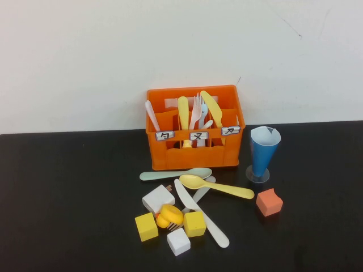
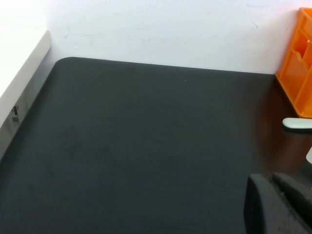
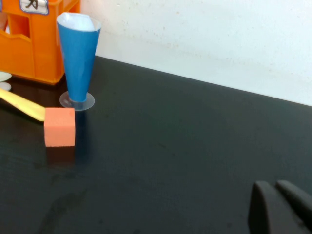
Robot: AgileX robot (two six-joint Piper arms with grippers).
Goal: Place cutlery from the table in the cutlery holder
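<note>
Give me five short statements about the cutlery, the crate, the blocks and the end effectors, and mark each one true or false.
1. The yellow spoon lies on the table in front of the orange crate. True.
2. The blue cup is tipped on its side. False: it stands upright beside the crate.
3. The orange cube sits apart from the pile of cutlery. True.
4. The crate holds no cutlery yet. False: several pieces already stand in it.
5. The left end effector and right end effector are both open. False: both are shut, holding nothing.
</note>
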